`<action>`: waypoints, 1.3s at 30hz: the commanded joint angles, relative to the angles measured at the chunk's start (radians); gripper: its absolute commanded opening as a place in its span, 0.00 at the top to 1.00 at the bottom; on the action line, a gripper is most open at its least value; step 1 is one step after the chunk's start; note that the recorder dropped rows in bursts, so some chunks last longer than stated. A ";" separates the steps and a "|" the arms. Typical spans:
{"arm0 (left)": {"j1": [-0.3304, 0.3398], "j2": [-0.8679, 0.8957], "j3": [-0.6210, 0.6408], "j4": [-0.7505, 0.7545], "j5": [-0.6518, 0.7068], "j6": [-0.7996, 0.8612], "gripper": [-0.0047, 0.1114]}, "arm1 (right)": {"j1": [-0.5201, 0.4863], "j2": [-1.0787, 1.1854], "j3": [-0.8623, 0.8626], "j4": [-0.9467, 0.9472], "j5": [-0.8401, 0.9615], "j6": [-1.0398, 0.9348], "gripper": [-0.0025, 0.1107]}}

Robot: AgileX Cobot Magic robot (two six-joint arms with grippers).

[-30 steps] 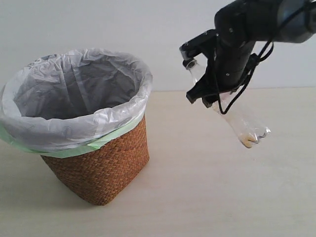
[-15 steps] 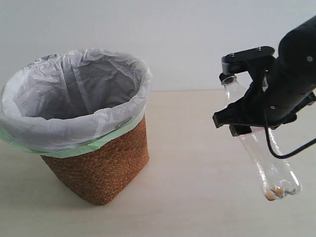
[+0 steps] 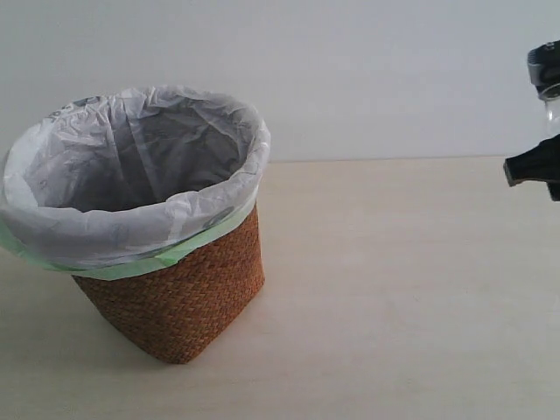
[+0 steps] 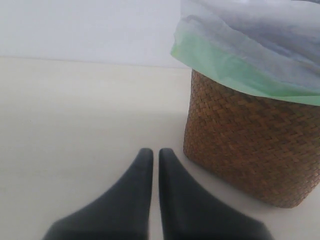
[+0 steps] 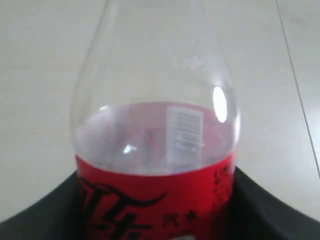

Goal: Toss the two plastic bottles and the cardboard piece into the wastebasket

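Note:
The wastebasket [image 3: 184,297], brown wicker lined with a crinkled white bag with a pale green edge, stands at the left. My right gripper [image 3: 535,166] shows only at the far right edge, well away from the wastebasket. It is shut on the red-label bottle [image 3: 551,105]. In the right wrist view the red-label bottle [image 5: 155,125] sits between the dark fingers of the right gripper [image 5: 155,210]. My left gripper [image 4: 152,155] is shut with nothing in it, low over the table beside the wastebasket's wicker wall [image 4: 245,145]. The green-label bottle and the cardboard piece are out of view.
A pale wooden table [image 3: 394,289] stretches to the right of the wastebasket, with a plain light wall [image 3: 376,79] behind it. Inside the wastebasket only the white bag [image 3: 140,149] shows.
My right arm has swung to the right and away from the wastebasket with the bottle still held, and is now almost out of the exterior view. The wastebasket has not moved.

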 commanded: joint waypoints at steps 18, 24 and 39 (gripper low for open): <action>0.001 -0.003 0.004 0.003 -0.001 -0.008 0.93 | 0.432 0.397 -1.073 0.561 0.025 -0.241 0.16; 0.001 -0.003 0.004 0.003 -0.001 -0.008 0.93 | 0.409 0.401 -1.073 0.399 0.223 -0.231 0.41; 0.001 -0.003 0.004 0.003 -0.001 -0.008 0.93 | 0.435 0.391 -1.068 0.329 0.373 -0.285 0.97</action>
